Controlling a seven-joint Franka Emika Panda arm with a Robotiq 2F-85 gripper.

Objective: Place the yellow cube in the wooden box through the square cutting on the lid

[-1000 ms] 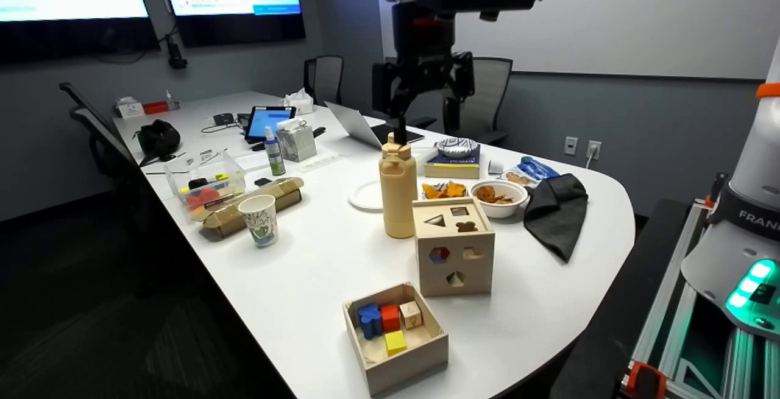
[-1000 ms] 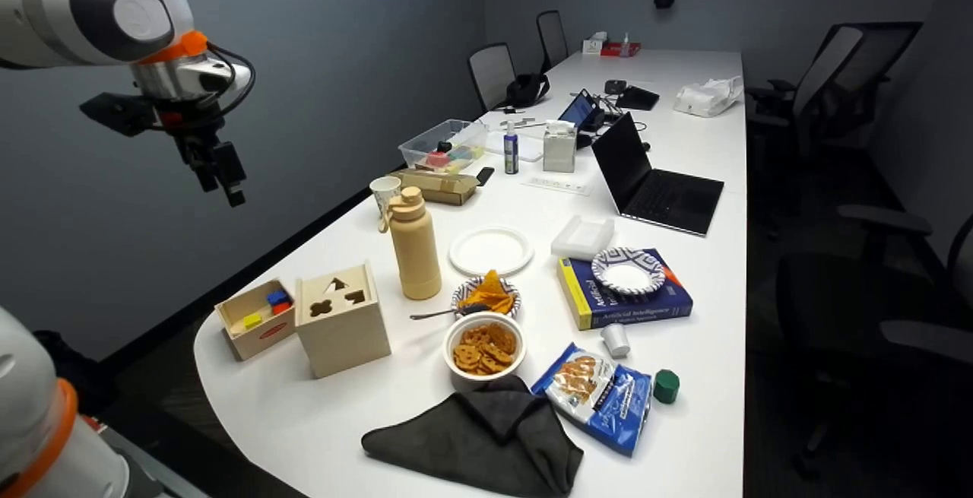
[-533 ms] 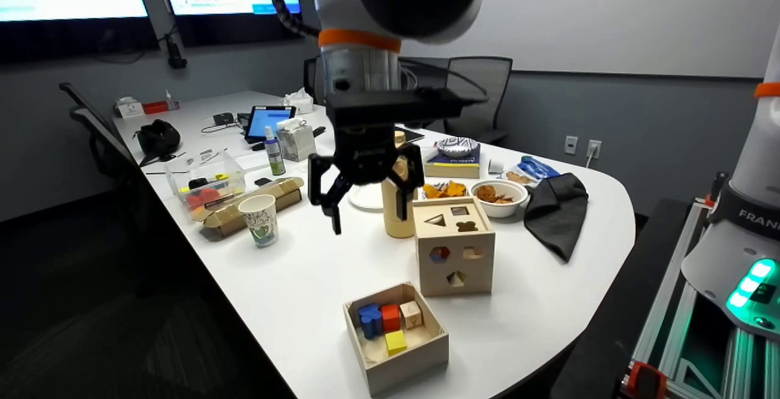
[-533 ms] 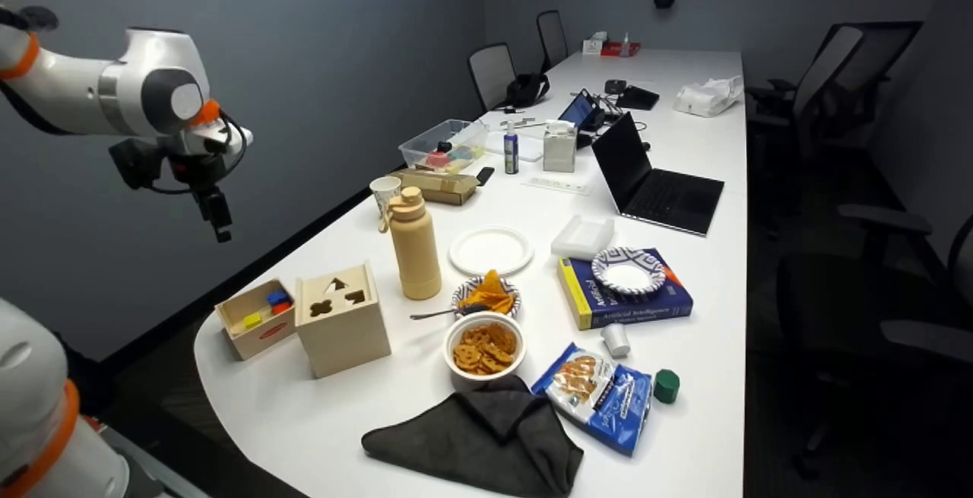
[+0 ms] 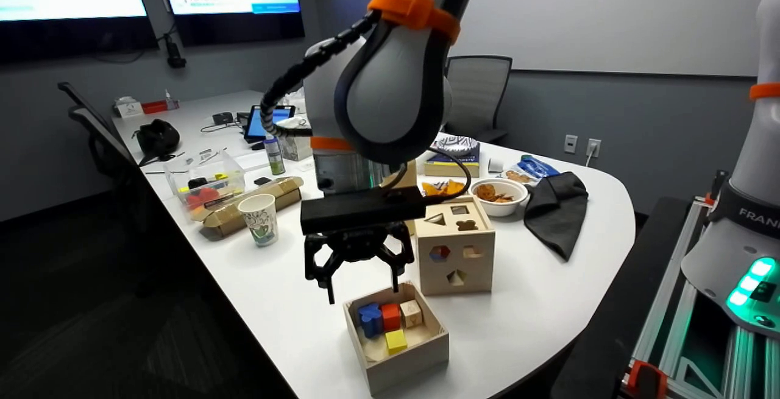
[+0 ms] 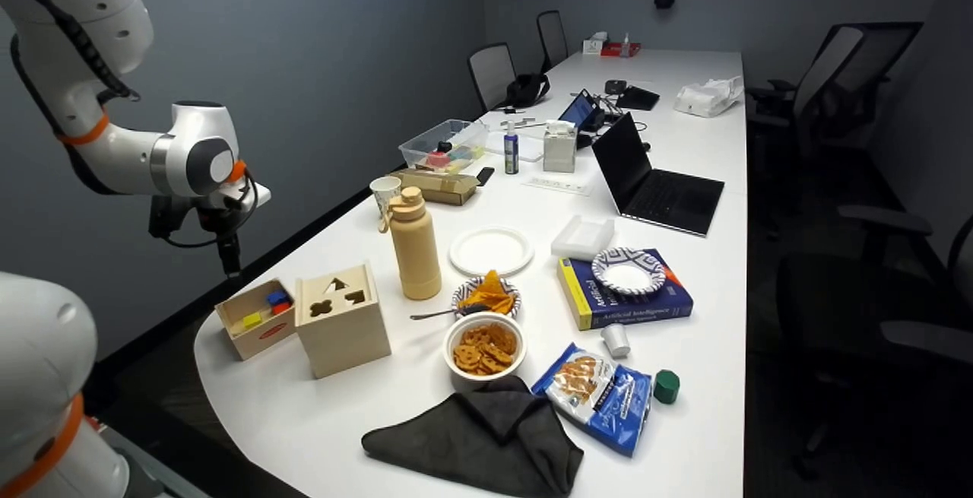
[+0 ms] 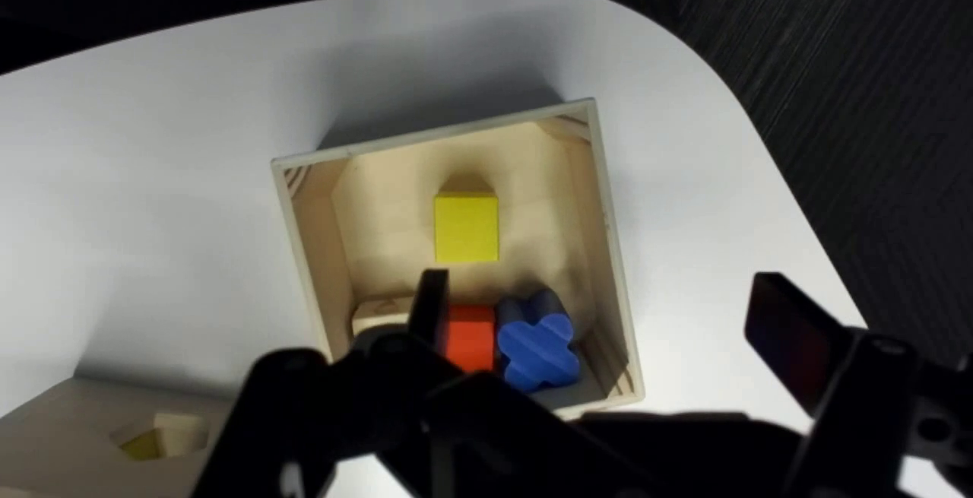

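The gripper [image 5: 363,293] is hovering near the wooden tray [image 5: 411,368], its fingers [image 7: 790,338] standing wide apart and pointing down. The arm [image 5: 390,91] is hanging bent above, bearing “NKA” on one link (only those letters are showing); the base [image 5: 719,247] is reading “FRAN”, cut off. The yellow cube [image 7: 466,229] is lying in the tray near a red block [image 7: 471,338]. Just beside, the wooden box [image 5: 455,264] is standing, lid [image 5: 451,219] facing up. Farther out, a book [image 6: 654,304] is displaying “Artificial Intelligence” and a wall screen [image 5: 231,3] “TOYOTA”.
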